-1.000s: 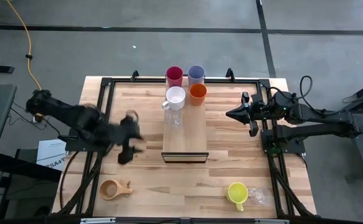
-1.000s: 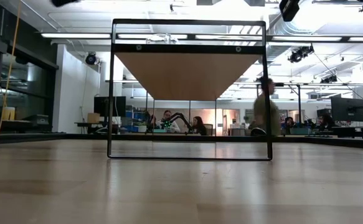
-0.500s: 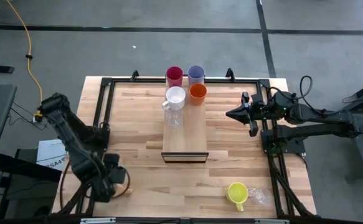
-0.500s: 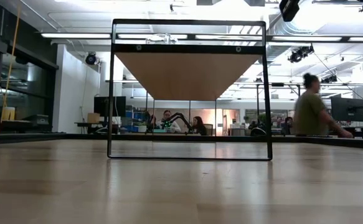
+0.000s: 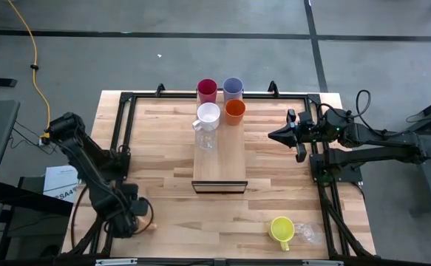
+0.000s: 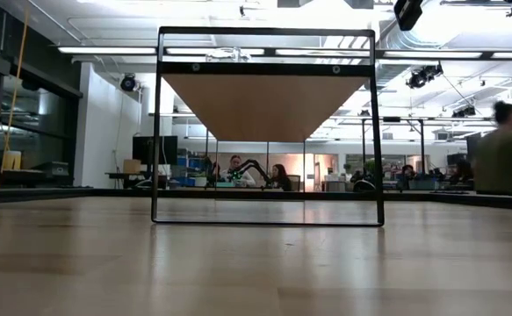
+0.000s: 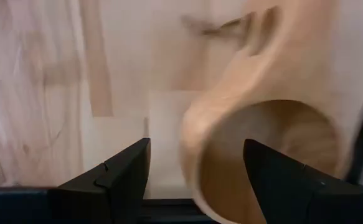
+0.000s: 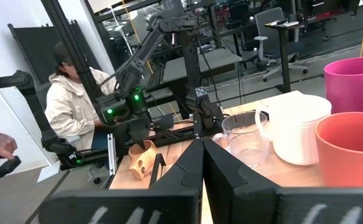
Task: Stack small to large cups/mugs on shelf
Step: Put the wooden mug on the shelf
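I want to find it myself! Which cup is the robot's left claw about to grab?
Look at the near left corner of the big wooden table, away from the cups on the shelf. The open left claw is just above a wooden cup. It is the only brown one.

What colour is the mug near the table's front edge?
Yellow. The mug shows best in the high view.

Two dark jointed arms showing black cabling, left gripper (image 7: pixel 197 171) wearing matte black angular fingers, right gripper (image 8: pixel 201 163) likewise black
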{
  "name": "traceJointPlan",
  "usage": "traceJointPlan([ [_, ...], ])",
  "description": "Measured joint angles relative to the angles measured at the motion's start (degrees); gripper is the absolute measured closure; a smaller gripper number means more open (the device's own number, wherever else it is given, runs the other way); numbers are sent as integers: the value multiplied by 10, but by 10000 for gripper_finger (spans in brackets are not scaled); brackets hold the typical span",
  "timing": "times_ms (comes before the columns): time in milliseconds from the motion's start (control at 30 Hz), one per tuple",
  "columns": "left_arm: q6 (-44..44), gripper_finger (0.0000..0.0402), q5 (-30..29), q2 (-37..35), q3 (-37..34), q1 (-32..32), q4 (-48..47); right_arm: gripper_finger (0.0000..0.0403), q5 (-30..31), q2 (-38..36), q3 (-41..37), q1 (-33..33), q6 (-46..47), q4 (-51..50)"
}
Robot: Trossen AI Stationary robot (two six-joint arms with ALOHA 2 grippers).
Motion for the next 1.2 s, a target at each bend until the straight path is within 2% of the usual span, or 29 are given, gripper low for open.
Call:
traceJointPlan([
  [267,-19,160,26,0,-53,0,33,403,0,0,0,0,0,0],
  [367,-20,177,30,0,-58,0,46,403,0,0,0,0,0,0],
  [467,-27,220,24,0,-58,0,48,403,0,0,0,0,0,0],
  [567,-32,289,19,0,-58,0,49,403,0,0,0,0,0,0],
  [633,-32,351,19,0,-58,0,51,403,0,0,0,0,0,0],
  [700,-33,381,18,0,-58,0,50,403,0,0,0,0,0,0],
  [833,-36,363,16,-9,-56,4,47,403,0,0,0,0,0,0],
  [933,-34,379,13,-30,-45,18,41,403,0,0,0,0,-2,0],
  [1200,4,383,-5,-161,34,87,41,403,0,0,0,0,-2,0],
])
